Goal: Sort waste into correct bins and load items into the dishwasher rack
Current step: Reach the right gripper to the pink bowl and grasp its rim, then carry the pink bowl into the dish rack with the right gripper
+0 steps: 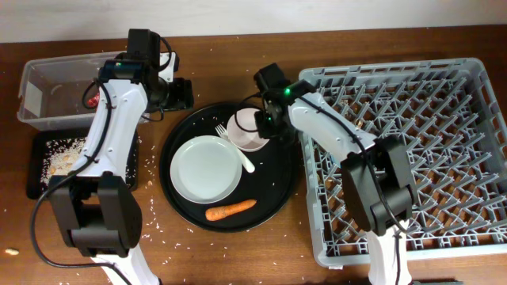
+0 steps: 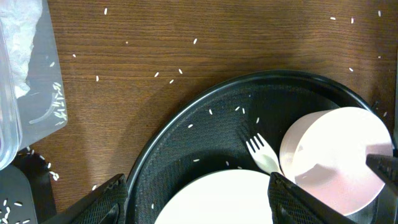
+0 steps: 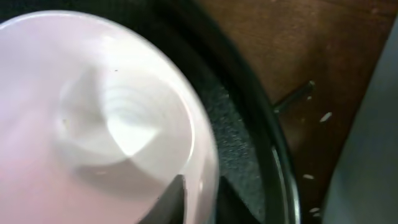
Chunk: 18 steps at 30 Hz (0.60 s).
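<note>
1. The dishwasher rack (image 1: 388,70) takes up the 3 o'clock side of the wooden table (image 1: 222,47), with its pegs upright.
2. The round black tray (image 1: 273,190) lies at the middle of the table. Its 3 o'clock edge is just beside the rack.
3. The clear tub (image 1: 55,71) stands at 10 o'clock on the table.
4. The shallow black tray (image 1: 38,186) sits at 9 o'clock, just beside the tub's 6 o'clock side.
5. The grey plate (image 1: 206,168) lies flat on the round tray, at 9 o'clock from its middle.
6. The left gripper (image 1: 182,93) hangs between the tub and the round tray, off the tray's 11 o'clock rim. Its fingers (image 2: 102,199) are spread wide and hold nothing.
7. The right gripper (image 1: 268,120) is at the bowl's 2 o'clock rim. In the right wrist view a dark shape shows on each side of that rim, but I cannot tell whether they pinch it.
8. The white bowl (image 1: 247,133) sits at 1 o'clock on the round tray, near the plate.
9. The carrot (image 1: 231,210) lies at 6 o'clock on the round tray, apart from the plate.
10. The white fork (image 1: 238,149) lies between plate and bowl, with its tines towards 11 o'clock.
11. The crumpled white napkin (image 2: 13,43) is inside the tub.
12. The red wrapper (image 1: 93,99) is also inside the tub, near its middle.
13. The rice crumbs (image 1: 63,154) are heaped in the shallow black tray. Loose grains (image 2: 155,74) dot the table and the round tray.
</note>
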### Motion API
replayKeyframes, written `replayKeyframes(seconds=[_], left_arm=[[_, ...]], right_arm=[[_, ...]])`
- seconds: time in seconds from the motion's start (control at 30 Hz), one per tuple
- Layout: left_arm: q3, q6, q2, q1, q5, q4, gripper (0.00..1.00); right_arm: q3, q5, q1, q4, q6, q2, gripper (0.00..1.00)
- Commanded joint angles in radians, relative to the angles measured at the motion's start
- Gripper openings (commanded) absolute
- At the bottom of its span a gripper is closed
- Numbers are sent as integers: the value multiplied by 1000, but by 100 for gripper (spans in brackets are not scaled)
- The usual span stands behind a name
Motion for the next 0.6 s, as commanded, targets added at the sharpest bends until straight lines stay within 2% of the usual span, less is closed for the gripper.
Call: replayKeyframes(seconds=[0.0, 0.1, 0.23, 0.3, 0.33, 0.57], left_arm=[[8, 15, 3, 5, -11, 2, 72], [8, 15, 3, 5, -11, 2, 72], [8, 15, 3, 5, -11, 2, 72], [8, 15, 3, 5, -11, 2, 87], [8, 15, 3, 5, -11, 2, 99], [8, 15, 3, 5, -11, 2, 99]], right_arm=[[-16, 10, 12, -8, -25, 6, 10], [-34, 10, 10, -10, -25, 6, 4], [-24, 10, 8, -14, -27, -9, 4], [10, 35, 2, -50, -28, -44, 4], [51, 75, -6, -95, -29, -83, 4], [111, 326, -51, -207, -32, -348, 4]])
